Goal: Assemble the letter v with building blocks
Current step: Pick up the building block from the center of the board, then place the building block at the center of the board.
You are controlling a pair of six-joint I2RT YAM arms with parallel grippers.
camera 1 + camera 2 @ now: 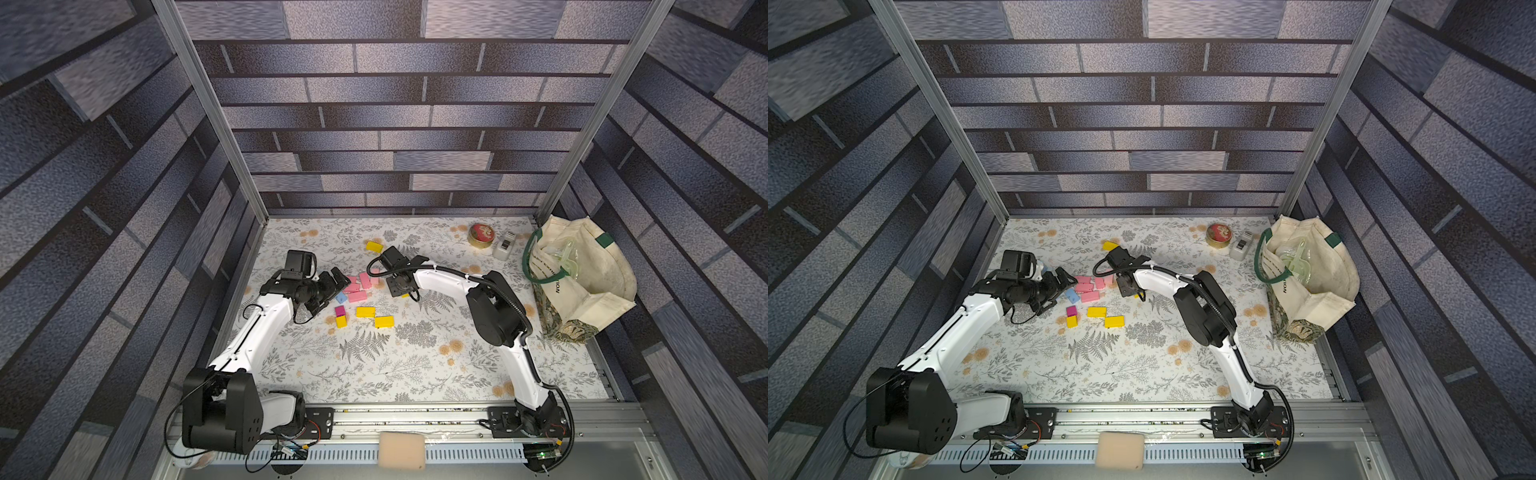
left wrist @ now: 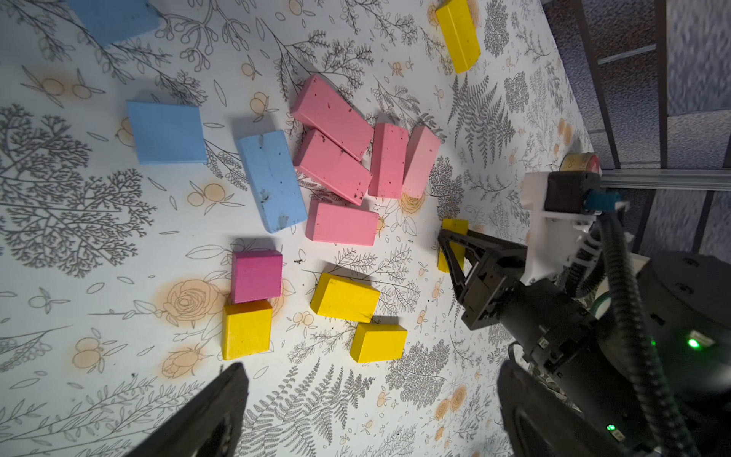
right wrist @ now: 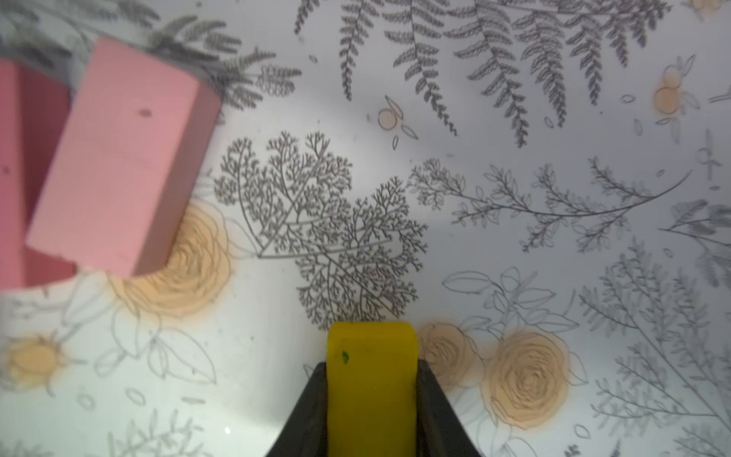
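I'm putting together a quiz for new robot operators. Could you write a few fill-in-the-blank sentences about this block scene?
1. The right gripper is shut on a ____ block.
2. The left gripper is ____ and holds nothing.
3. The cube lying against a yellow block is ____.

Missing words: yellow; open; magenta.

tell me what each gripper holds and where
the right gripper clamps a yellow block by two opposite sides; left gripper is open, holding nothing.
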